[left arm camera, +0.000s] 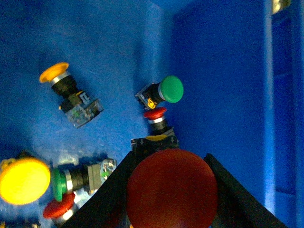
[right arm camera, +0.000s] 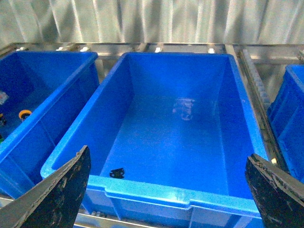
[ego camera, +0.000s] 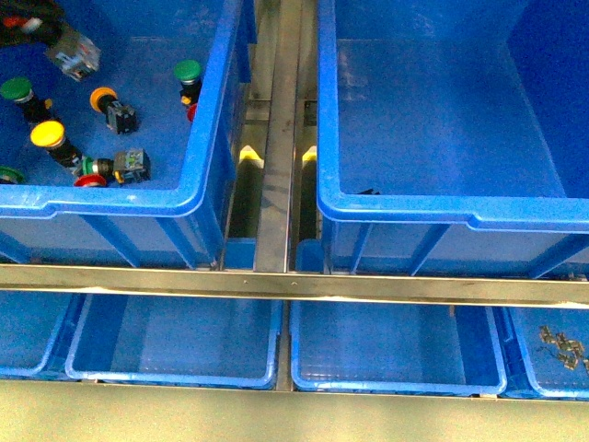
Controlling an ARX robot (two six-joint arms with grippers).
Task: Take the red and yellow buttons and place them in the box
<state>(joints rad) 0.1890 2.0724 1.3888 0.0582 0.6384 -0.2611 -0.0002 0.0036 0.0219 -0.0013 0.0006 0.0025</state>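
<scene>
Now, left pincer (left arm camera: 170,159) around red button (left arm camera: 172,190).

Large blue crates (ego camera: 92,199) (ego camera: 442,210): two, side by side
Shallow blue trays (ego camera: 175,345): four, in the lower row
Red-capped buttons (left arm camera: 172,187) (left arm camera: 155,114) (left arm camera: 59,209): three
Green-capped buttons (ego camera: 187,71) (ego camera: 16,89) (ego camera: 92,166) (ego camera: 7,175): four, one cut by the frame edge
Yellow-capped button (ego camera: 47,134): one
Orange-capped button (ego camera: 103,97): one
Small black piece (right arm camera: 116,173): one, in the right crate
Metal clips (ego camera: 561,345): several, exact count unclear

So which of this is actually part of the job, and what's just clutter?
Job: red button in left end effector, yellow button, right-hand box.
Clutter: green buttons, orange button, metal clips, lower trays.
</scene>
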